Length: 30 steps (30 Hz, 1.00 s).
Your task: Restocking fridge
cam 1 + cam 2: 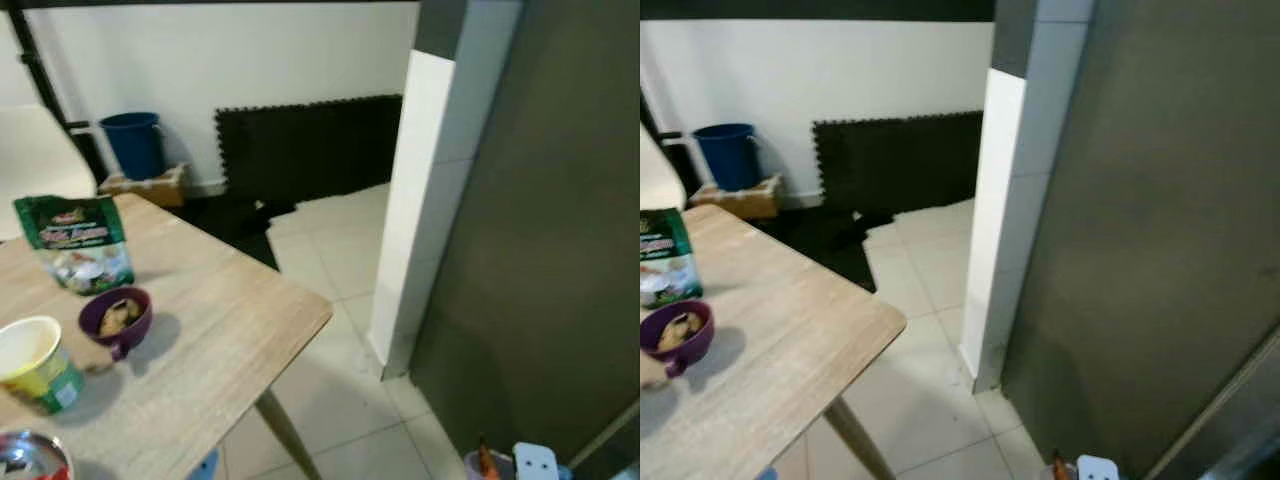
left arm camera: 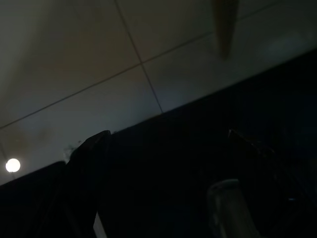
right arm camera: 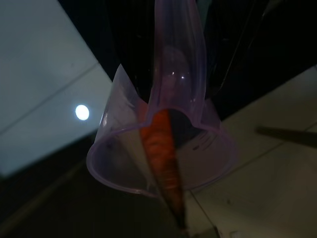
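— On the table?
— Wooden table (image 1: 220,330) at nine o'clock, corner pointing toward three. Green snack bag (image 1: 75,240) upright near the far edge. Purple bowl (image 1: 117,318) with some food just in front of the bag. Yellow and green cup (image 1: 35,362) at eight o'clock of the bowl, close by. Shiny metal rim (image 1: 30,458) at the bottom edge, contents unclear.

— And the fridge?
— Large dark grey panel (image 1: 540,230) from twelve to four o'clock, probably the fridge, flat and closed-looking. White tiled pillar (image 1: 415,200) just beside the panel's nine o'clock side.

— Background?
— Blue bucket (image 1: 135,143) at eleven o'clock against the white wall, on a low wooden crate (image 1: 150,186). Black foam mats (image 1: 300,145) propped against the wall at twelve. Pale tiled floor (image 1: 330,390) below.

— Right gripper?
— Clamped on the handle of a clear purple measuring cup (image 3: 158,148), one black finger (image 3: 124,44) either side. Carrot (image 3: 163,158) standing inside the cup, tip outward. Cup rim also at five o'clock in the left eye view.

— Left gripper?
— Very dark. Left gripper (image 2: 163,163) hanging over floor tiles, the two black fingers (image 2: 89,163) apart, nothing between.
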{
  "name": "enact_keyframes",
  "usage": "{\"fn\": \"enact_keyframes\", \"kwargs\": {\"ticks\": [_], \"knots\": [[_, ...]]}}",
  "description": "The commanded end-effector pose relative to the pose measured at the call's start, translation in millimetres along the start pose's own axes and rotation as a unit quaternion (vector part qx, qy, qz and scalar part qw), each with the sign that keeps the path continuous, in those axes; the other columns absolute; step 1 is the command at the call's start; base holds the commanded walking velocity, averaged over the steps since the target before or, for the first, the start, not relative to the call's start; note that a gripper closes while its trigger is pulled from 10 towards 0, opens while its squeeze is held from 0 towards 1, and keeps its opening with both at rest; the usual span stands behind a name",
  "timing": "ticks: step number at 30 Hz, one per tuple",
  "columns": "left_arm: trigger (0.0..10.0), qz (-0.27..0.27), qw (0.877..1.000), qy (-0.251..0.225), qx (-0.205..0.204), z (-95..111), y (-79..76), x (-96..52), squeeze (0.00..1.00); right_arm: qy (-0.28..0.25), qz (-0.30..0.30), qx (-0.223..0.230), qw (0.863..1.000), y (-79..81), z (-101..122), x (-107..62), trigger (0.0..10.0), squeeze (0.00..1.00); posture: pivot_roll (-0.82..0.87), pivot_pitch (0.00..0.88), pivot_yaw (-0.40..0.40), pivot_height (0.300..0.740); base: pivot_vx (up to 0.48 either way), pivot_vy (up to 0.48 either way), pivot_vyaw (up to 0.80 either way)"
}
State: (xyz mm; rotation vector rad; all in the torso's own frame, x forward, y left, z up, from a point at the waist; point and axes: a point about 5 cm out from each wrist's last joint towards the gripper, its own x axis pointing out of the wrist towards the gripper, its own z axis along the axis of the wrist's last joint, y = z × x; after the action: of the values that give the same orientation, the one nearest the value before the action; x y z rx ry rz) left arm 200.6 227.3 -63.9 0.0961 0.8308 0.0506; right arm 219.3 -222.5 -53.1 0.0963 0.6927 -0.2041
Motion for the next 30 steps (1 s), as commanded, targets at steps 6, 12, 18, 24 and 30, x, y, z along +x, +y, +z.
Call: {"fn": "enact_keyframes", "kwargs": {"ticks": [6,12,18,24,30], "knots": [[10.0,-0.014,1.0,-0.001,0.018,5,-4.0,1.4,0.0,0.022,-0.013,0.016,1.0,-5.1,-12,-3.7,10.0,0.0,0.01,0.098,0.028,0.74,0.0,0.0,-0.8],[10.0,-0.021,0.999,-0.001,0.024,5,-6.0,1.3,0.0,0.024,-0.016,0.017,0.999,-6.4,-14,-4.2,10.0,0.0,0.01,0.095,0.03,0.74,0.0,0.0,-0.8],[10.0,-0.024,0.999,-0.001,0.029,6,-9.2,1.4,0.0,0.026,-0.02,0.02,0.999,-9.1,-14,-4.5,10.0,0.0,0.01,0.085,0.029,0.74,0.0,0.0,-0.8],[10.0,-0.025,0.999,-0.004,0.028,7,-12.2,1.8,0.0,0.025,-0.022,0.019,0.999,-11.6,-12,-4.1,10.0,0.0,0.0,0.079,0.025,0.74,0.0,0.0,-0.8],[10.0,-0.026,0.999,-0.007,0.024,9,-15.3,2.4,0.0,0.023,-0.024,0.015,0.999,-14.4,-9,-3.4,10.0,0.0,0.0,0.077,0.016,0.74,0.0,0.0,-0.8]]}}
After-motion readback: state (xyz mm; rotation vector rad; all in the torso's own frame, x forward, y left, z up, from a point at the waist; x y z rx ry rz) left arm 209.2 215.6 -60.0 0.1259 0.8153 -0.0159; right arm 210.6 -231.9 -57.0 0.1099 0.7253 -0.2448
